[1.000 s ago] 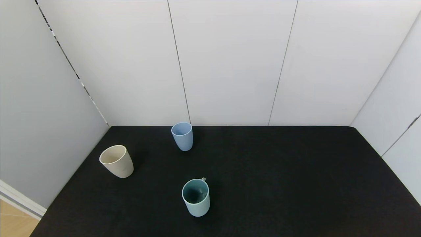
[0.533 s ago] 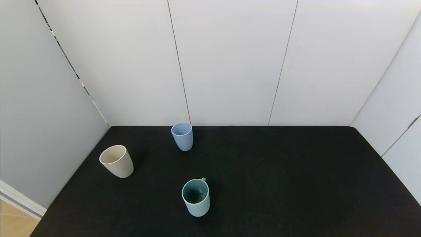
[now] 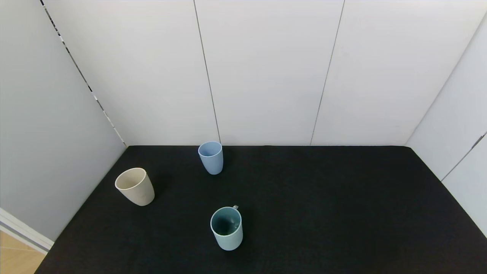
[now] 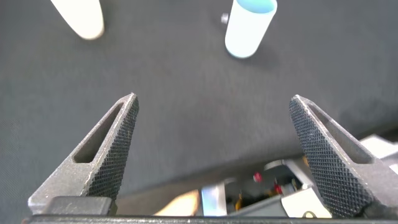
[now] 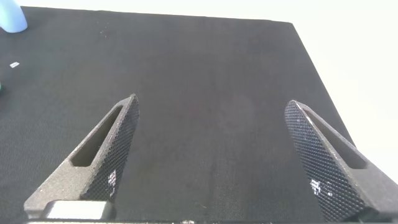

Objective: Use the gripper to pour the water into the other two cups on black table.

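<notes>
On the black table point(image 3: 323, 213) stand the pale blue tumbler point(image 3: 211, 157) at the back and the pale teal mug point(image 3: 227, 228) with a dark inside nearer the front. A beige cup point(image 3: 135, 186) stands at the left. No water shows in any cup. Neither arm is in the head view. My left gripper point(image 4: 212, 98) is open and empty above the table's front edge; the beige cup point(image 4: 81, 18) and a pale bluish cup point(image 4: 249, 28) lie beyond it. My right gripper point(image 5: 211, 100) is open and empty over bare table, with the tumbler point(image 5: 12, 18) far off.
White wall panels point(image 3: 266, 76) close the table at the back and both sides. A small pale piece point(image 3: 235, 207) sits at the mug's far side. Below the table's front edge, the left wrist view shows parts of the robot's base point(image 4: 273, 186).
</notes>
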`<state>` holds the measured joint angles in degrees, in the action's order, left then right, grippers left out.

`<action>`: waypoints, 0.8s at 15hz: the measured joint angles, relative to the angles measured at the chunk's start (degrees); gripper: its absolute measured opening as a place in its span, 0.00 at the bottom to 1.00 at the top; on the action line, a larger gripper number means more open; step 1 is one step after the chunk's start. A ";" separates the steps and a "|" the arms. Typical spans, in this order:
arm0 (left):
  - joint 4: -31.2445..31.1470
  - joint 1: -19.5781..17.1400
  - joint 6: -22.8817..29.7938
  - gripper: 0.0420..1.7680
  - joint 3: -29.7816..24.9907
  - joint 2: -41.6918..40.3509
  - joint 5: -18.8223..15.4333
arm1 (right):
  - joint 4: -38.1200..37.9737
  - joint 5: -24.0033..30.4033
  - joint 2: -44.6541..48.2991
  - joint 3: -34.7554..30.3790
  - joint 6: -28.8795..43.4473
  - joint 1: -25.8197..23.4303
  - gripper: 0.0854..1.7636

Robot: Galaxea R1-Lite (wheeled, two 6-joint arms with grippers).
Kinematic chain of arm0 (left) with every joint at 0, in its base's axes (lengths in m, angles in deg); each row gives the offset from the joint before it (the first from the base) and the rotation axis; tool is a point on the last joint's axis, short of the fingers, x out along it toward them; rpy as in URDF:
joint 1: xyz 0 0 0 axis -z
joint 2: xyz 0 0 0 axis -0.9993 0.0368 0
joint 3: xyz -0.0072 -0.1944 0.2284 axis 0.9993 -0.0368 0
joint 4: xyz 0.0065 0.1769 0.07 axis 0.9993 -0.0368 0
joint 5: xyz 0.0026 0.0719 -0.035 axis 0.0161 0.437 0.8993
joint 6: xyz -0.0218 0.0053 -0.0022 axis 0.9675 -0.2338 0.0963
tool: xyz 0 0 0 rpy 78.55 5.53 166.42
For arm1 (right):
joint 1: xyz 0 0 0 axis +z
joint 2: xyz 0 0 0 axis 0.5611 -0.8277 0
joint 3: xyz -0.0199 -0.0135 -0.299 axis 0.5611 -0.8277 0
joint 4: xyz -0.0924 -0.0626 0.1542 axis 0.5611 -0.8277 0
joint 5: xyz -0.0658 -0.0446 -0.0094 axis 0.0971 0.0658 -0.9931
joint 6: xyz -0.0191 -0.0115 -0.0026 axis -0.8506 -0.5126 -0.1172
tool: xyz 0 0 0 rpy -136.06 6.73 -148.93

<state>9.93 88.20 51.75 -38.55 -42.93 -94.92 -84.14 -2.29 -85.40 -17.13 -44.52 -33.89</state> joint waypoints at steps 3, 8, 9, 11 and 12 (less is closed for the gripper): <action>0.68 -0.10 0.22 0.97 -0.50 -4.61 3.54 | 0.00 0.02 0.00 0.00 0.01 0.00 0.97; 13.73 -0.12 -0.89 0.97 -6.14 -6.46 12.04 | 0.00 0.02 0.00 0.00 0.00 -0.02 0.97; 14.46 -0.12 -1.10 0.97 -6.84 -6.53 13.20 | 0.00 0.00 0.00 0.00 0.00 -0.02 0.97; 16.06 -0.12 -1.82 0.97 -7.97 -6.62 15.14 | 0.00 0.02 0.00 0.00 0.00 -0.02 0.97; 14.98 -0.12 -3.08 0.97 -8.55 -6.62 15.86 | 0.00 0.00 0.00 0.00 0.00 0.00 0.97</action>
